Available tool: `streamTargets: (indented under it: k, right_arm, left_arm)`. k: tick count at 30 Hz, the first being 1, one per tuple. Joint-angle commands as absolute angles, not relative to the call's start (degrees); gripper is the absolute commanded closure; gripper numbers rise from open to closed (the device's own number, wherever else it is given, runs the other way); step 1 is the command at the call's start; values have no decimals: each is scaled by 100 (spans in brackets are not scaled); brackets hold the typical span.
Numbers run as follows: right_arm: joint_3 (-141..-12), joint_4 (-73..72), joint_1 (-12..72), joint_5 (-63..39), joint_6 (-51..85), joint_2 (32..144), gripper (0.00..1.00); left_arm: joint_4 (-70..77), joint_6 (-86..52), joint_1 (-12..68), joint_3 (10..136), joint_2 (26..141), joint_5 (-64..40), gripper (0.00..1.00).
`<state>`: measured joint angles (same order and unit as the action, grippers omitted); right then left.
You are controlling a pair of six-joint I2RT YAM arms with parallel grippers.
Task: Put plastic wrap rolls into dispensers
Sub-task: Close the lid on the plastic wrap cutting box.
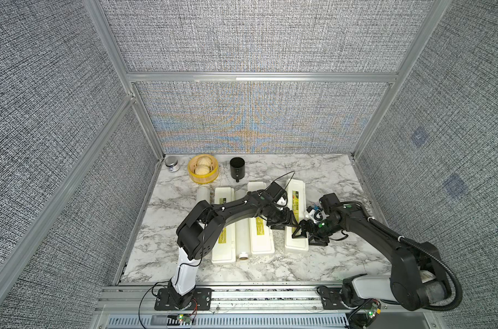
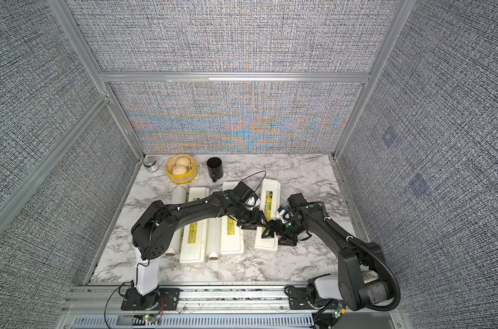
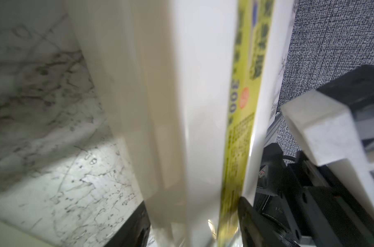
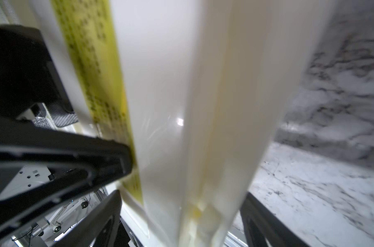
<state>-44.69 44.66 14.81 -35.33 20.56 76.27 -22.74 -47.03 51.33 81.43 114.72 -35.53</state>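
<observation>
dispenser (image 1: pixel 295 196) — between jaws of left end effector (image 3: pixel 191 213) and right end effector (image 4: pixel 181 203)

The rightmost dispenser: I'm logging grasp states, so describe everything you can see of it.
The rightmost dispenser is a long, narrow cream-white plastic box, lid apparently shut, with a yellow label strip on top. It lies on the marble table. The left gripper and right gripper each straddle its middle; whether they clamp it is unclear.

Leftmost roll (image 1: pixel 203 193) mostly hidden under left arm (image 1: pixel 230 210); label (image 3: pixel 239 119) print blurred; dispenser (image 4: pixel 160 85) cut off by edges.
</observation>
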Motion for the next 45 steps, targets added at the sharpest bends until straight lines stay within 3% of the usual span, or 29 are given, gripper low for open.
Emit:
streamTargets:
  k: [1,15,26,37,45]
  right_arm:
    - [-4393,4633,1511,-3037,2220,7514,13]
    - [-3907,4027,1581,-3673,2805,7025,12]
    - [-3584,3713,1569,-3899,3095,6871,22]
    - [-3515,3630,1356,-4009,3080,6833,25]
    - [-3986,3742,1072,-3887,2717,7048,18]
  left_arm:
    - [-2707,-4715,5210,8008,11428,-3345,38]
    - [-2335,-4877,5275,7525,11327,-3478,40]
    - [-1924,-5071,5339,7225,11370,-3645,41]
    - [-1881,-5115,5388,7093,11537,-3636,40]
    - [-2259,-4881,5267,7603,11663,-3533,39]
